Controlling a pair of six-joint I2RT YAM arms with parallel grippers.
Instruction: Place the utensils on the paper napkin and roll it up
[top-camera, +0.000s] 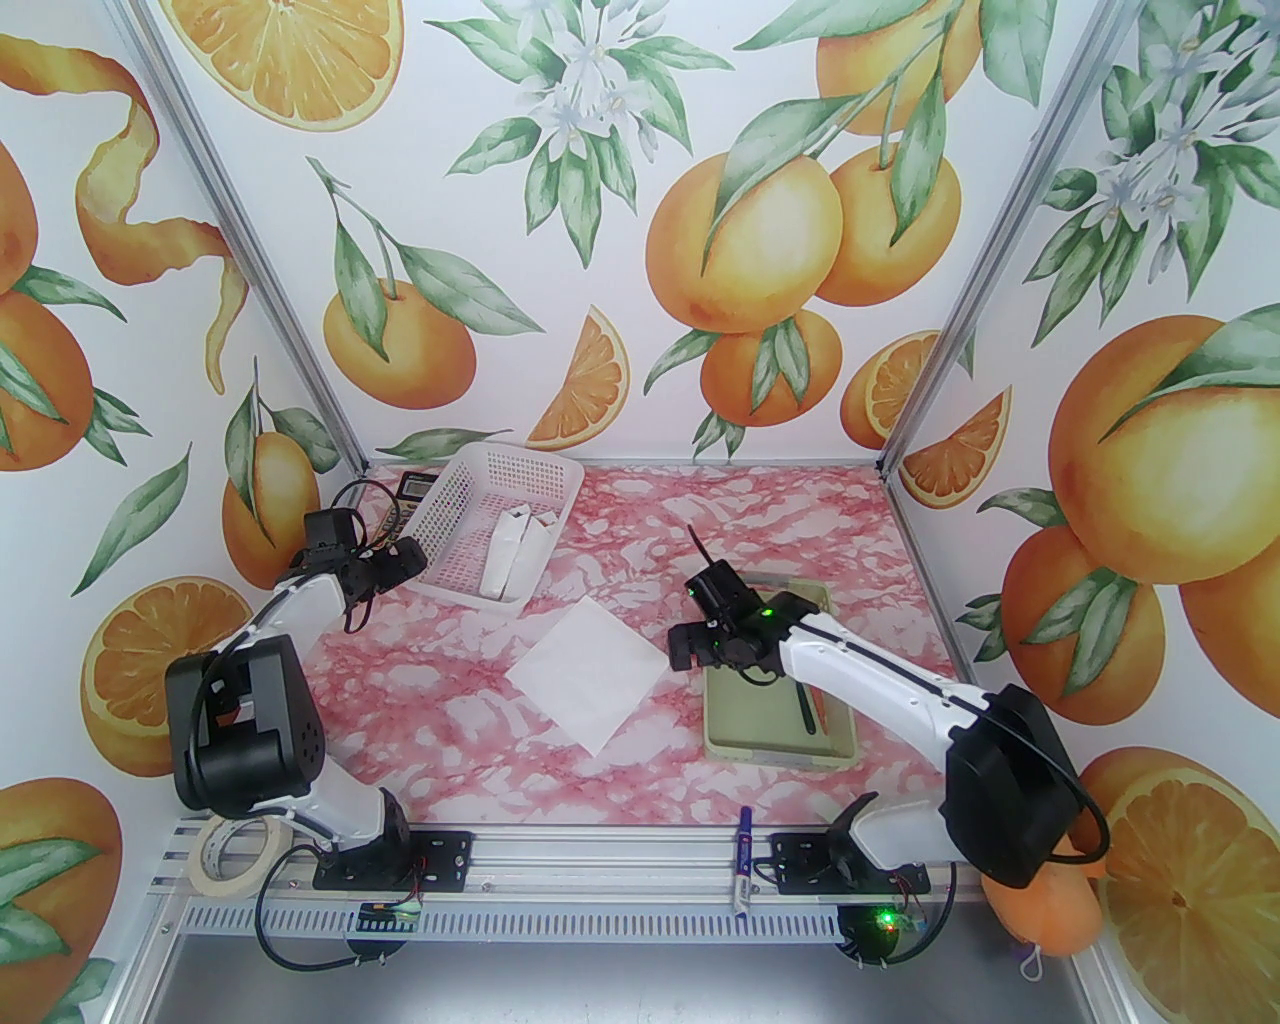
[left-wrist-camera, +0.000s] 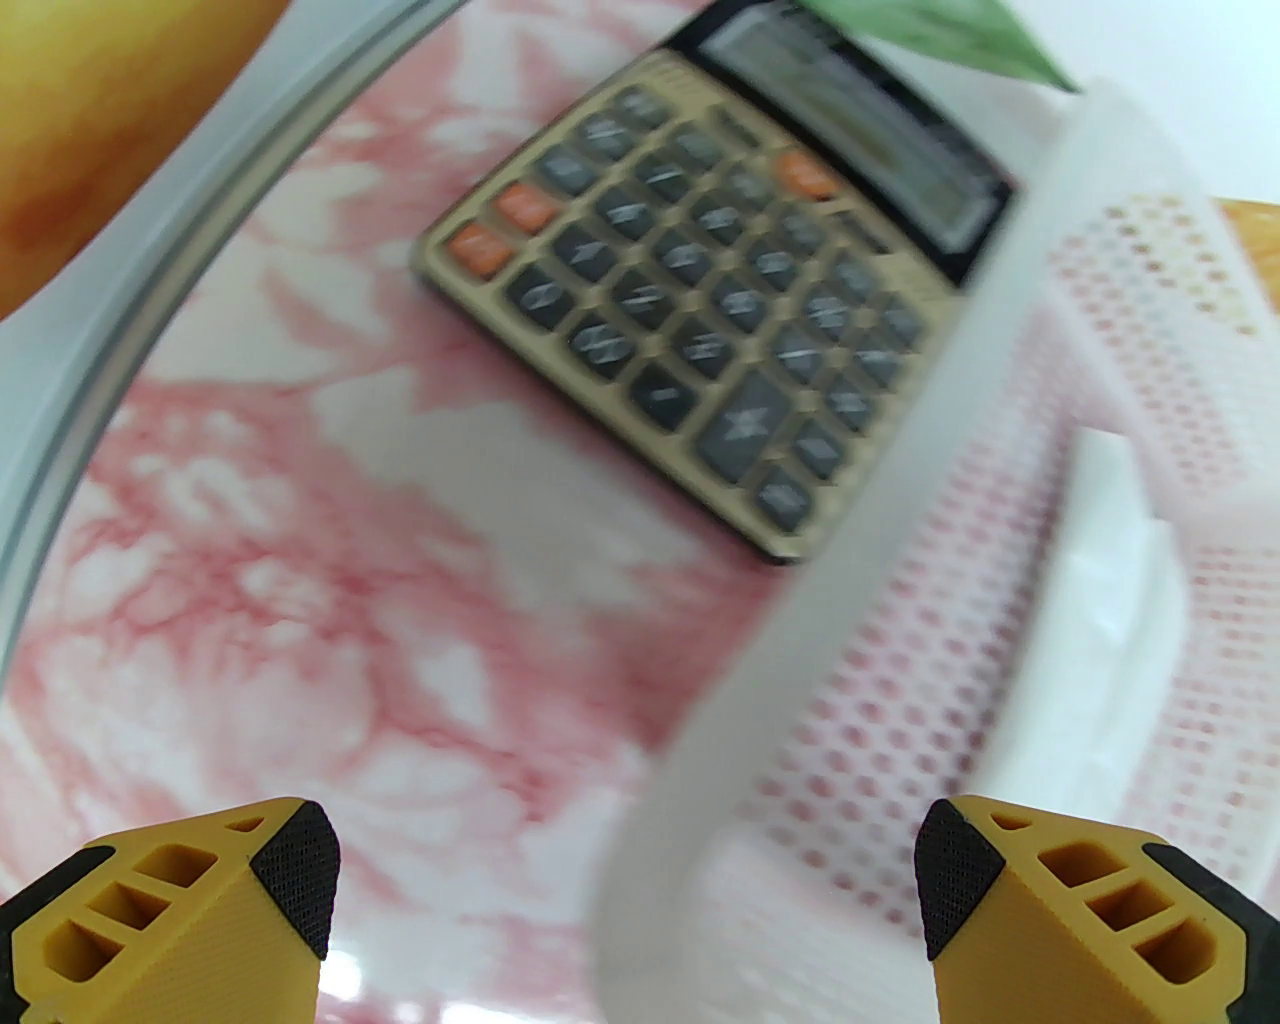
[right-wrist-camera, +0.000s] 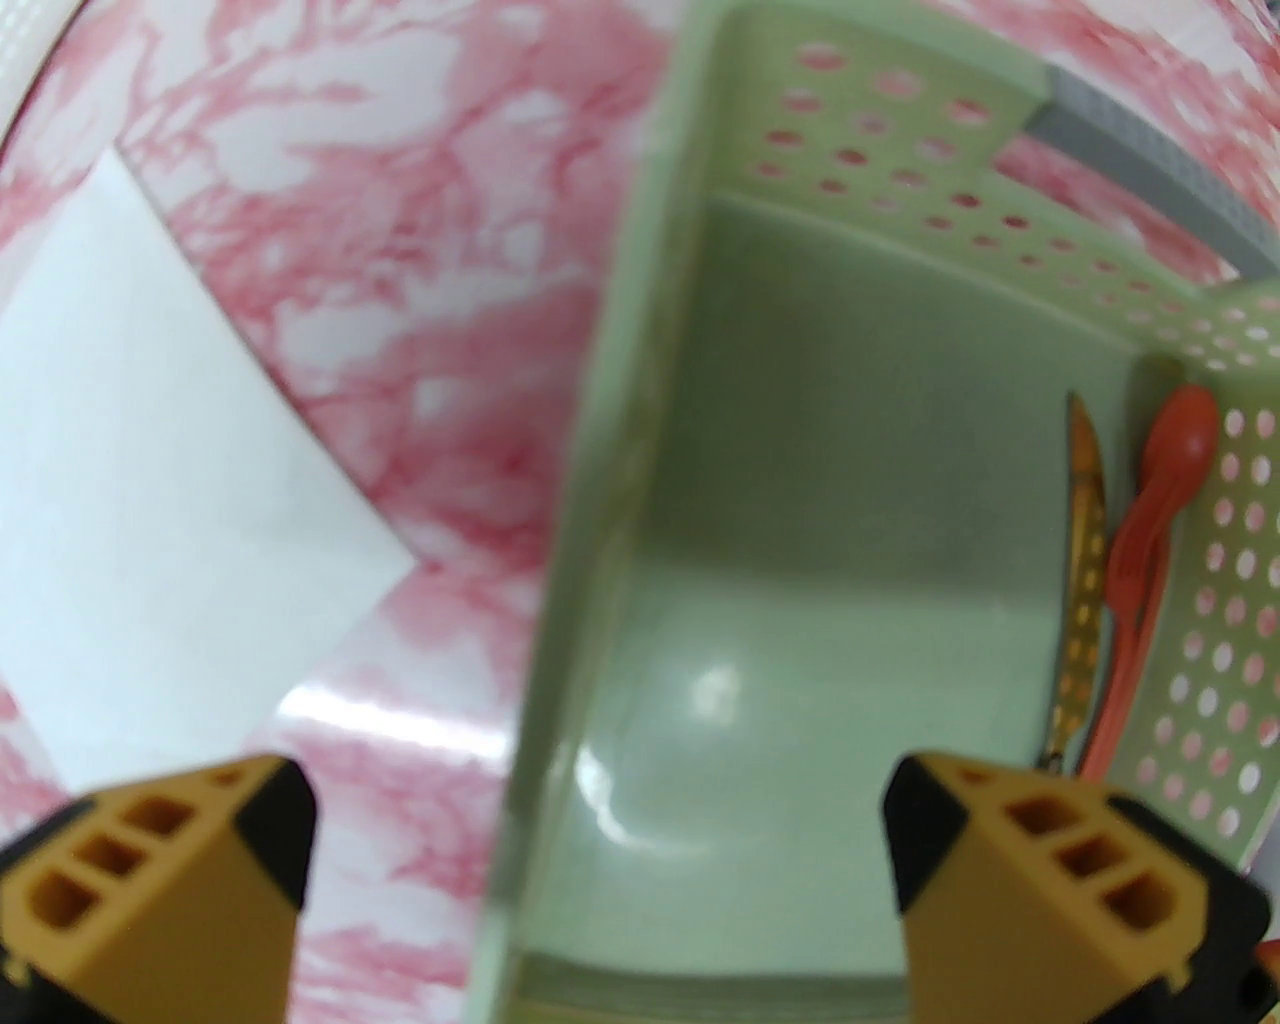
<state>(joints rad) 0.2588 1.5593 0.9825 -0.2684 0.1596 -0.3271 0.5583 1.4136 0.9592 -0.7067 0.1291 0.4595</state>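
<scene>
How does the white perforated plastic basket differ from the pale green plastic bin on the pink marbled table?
The white basket sits far left, turned at an angle; the green bin lies on the right, nearly square to the table. The basket holds white folded pieces; the bin holds the orange-red utensils. The basket's walls are fine mesh; the bin's have larger, sparser holes. Both are rectangular and open-topped.

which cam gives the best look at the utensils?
Right wrist: the utensils lie against the green tray's perforated wall, orange spoon head clear. In top external the right arm covers most of them; a dark handle shows.
</scene>
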